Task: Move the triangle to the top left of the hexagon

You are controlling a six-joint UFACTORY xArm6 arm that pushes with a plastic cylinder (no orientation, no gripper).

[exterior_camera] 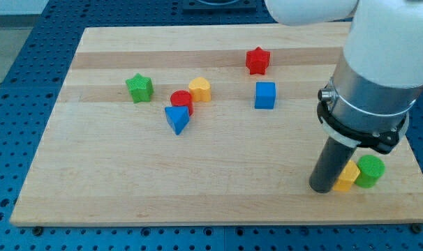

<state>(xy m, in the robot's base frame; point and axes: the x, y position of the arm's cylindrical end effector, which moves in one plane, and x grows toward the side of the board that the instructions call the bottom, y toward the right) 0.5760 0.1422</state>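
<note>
No writing shows on anything. Nearest, my tip (322, 188) holds nothing, touching a yellow block (348, 178) at its 3 o'clock, beside a green cylinder (370, 171). Farther, at 10 o'clock, the blue triangle (176, 119) touches a red cylinder (181, 100); then a yellow block (200, 89), blue cube (265, 95), green star (139, 88), red star (257, 61).

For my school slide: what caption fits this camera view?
My tip rests beside the yellow block, far from the blue triangle.
</note>
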